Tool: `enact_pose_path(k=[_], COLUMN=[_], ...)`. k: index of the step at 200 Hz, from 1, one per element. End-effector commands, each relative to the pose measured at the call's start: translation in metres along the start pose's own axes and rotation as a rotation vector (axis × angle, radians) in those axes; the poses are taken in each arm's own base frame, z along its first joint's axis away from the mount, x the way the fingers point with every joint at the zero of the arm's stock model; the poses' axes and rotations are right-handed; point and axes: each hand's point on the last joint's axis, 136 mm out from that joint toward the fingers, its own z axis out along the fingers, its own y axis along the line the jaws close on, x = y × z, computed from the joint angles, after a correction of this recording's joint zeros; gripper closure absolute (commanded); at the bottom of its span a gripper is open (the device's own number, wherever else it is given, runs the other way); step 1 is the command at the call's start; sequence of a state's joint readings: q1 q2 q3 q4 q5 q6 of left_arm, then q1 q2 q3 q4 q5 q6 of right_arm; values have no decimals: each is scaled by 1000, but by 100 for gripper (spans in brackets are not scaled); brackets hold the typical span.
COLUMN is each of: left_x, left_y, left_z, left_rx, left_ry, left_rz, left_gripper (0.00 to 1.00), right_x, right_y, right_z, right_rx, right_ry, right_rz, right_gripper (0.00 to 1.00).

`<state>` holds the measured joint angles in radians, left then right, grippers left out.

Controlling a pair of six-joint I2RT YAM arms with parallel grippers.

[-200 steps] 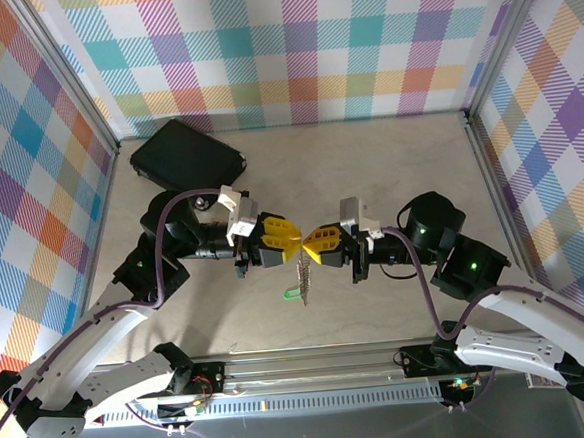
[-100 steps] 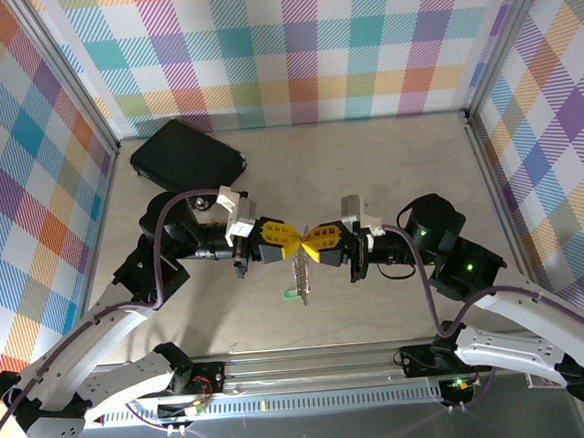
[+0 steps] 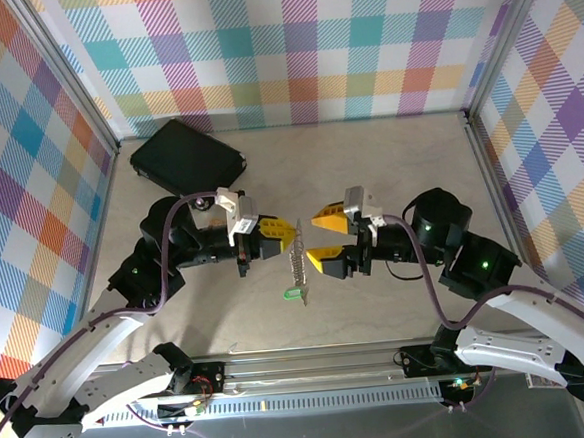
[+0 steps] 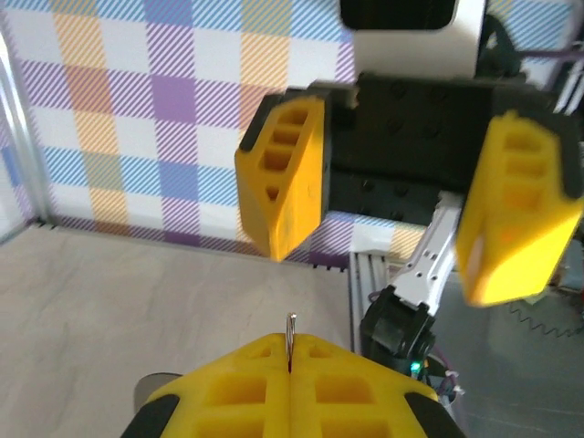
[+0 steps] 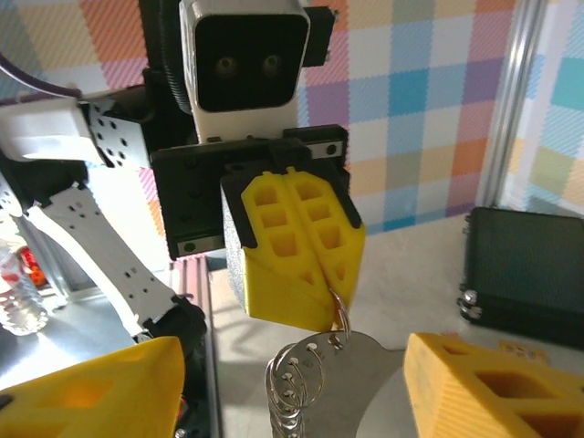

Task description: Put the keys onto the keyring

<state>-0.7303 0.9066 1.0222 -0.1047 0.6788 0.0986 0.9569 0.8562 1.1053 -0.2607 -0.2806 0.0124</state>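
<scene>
The keyring [image 5: 339,319] is being pinched at the tips of the left jaws, which are being held clenched on it above the middle of the bench [image 3: 388,162]. A bunch of keys [image 3: 297,264] is being dangled from the ring, toward 6 o'clock in the overhead view. The right jaws are being held released, with nothing between them, just beside the ring at its 3 o'clock. The step is being judged a hand-over between the arms, mid-task. Next, a careful closing on the ring or a key is being called for, without the bunch being knocked. Both arms are being held high, with wrists turned inward to face each other. A small green item [image 3: 293,294] is being dangled at the keys' 6 o'clock end; what it is cannot be told.
</scene>
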Motion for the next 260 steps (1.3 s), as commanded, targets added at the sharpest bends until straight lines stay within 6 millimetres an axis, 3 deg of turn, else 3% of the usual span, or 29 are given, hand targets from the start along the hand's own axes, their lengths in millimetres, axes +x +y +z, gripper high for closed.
enact_pose_path(k=[1, 32, 62, 85, 127, 192, 222, 260], left_x=[12, 34, 46, 54, 60, 65, 66, 67], left_y=[11, 19, 20, 20, 15, 8, 9, 10], left_z=[-9, -15, -23, -32, -43, -56, -59, -61], left_rx=[-92, -157, -196, -233, -251, -267, -282, -296], left_ry=[25, 50, 45, 38, 24, 5, -7, -16], left_rz=[-5, -35, -63, -71, -78, -95, -97, -95], left_gripper=[100, 100, 100, 100, 100, 100, 100, 100], right_x=[23, 61, 109, 150, 220, 313, 338, 349], right_y=[-19, -60, -95, -106, -102, -80, -82, -89], right_z=[-5, -4, 10, 21, 46, 75, 83, 87], right_rx=[116, 266, 320, 346, 287, 312, 363, 413], right_ry=[116, 220, 350, 488, 698, 969, 1047, 1073], right_rz=[102, 312, 548, 644, 832, 956, 957, 942], right_gripper=[30, 4, 5, 7, 12, 22, 32, 47])
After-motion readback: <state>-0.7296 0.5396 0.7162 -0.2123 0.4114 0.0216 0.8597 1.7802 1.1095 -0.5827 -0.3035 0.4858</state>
